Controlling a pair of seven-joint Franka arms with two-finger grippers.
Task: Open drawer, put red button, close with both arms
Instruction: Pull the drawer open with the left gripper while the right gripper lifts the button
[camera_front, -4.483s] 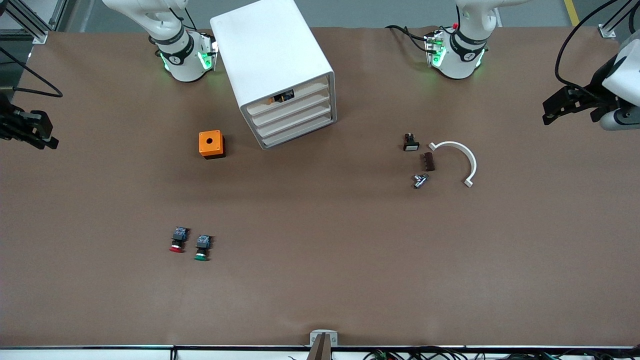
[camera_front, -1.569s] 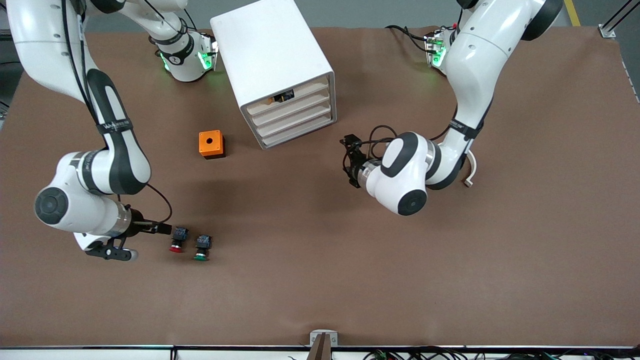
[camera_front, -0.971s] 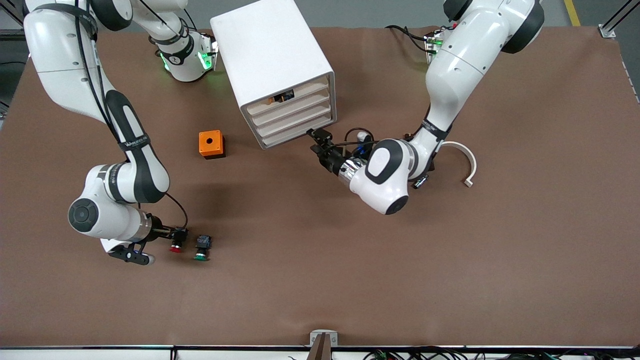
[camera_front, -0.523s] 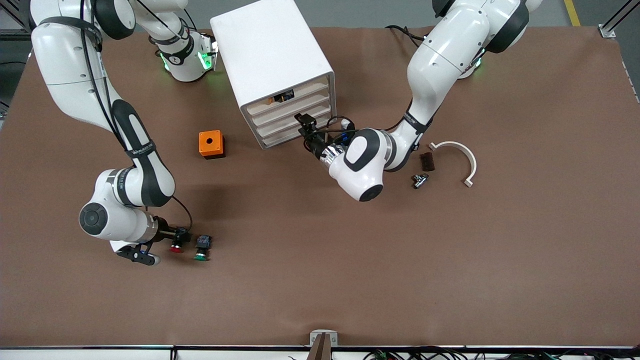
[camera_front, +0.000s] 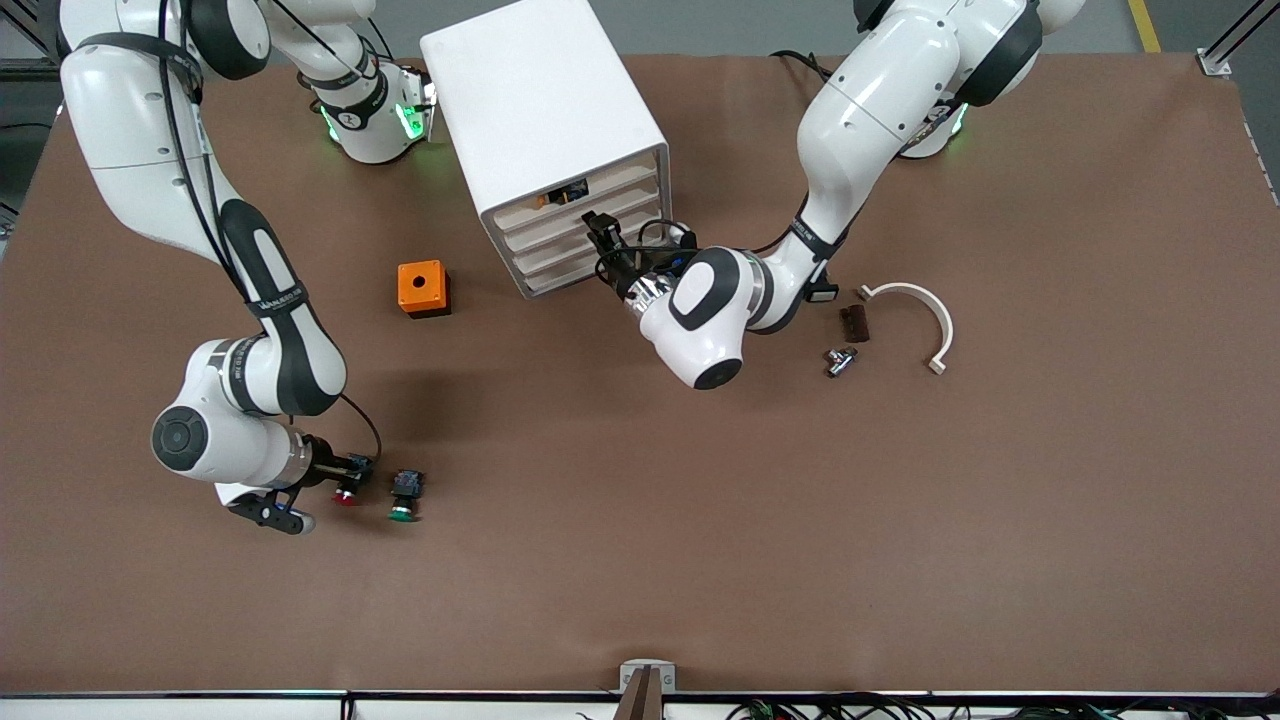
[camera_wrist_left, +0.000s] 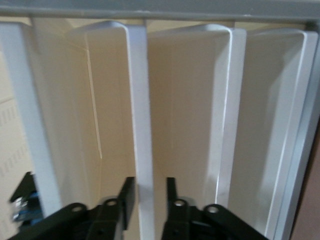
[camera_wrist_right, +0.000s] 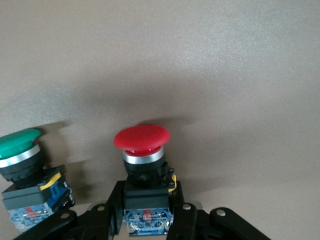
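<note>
We count four drawer fronts on one cabinet (camera_front: 545, 120); the left gripper (camera_wrist_left: 150, 197) pinches the drawer (camera_wrist_left: 141, 115) lip. The right gripper (camera_wrist_right: 145, 210) clamps the red button (camera_wrist_right: 142, 150), one of two switches, beside the green button (camera_wrist_right: 22, 150).

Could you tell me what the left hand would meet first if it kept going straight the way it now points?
The left hand points into the front of the white cabinet, fingers astride a drawer's front slat. Going on, it would most likely press against that drawer itself; nothing else lies between.
</note>
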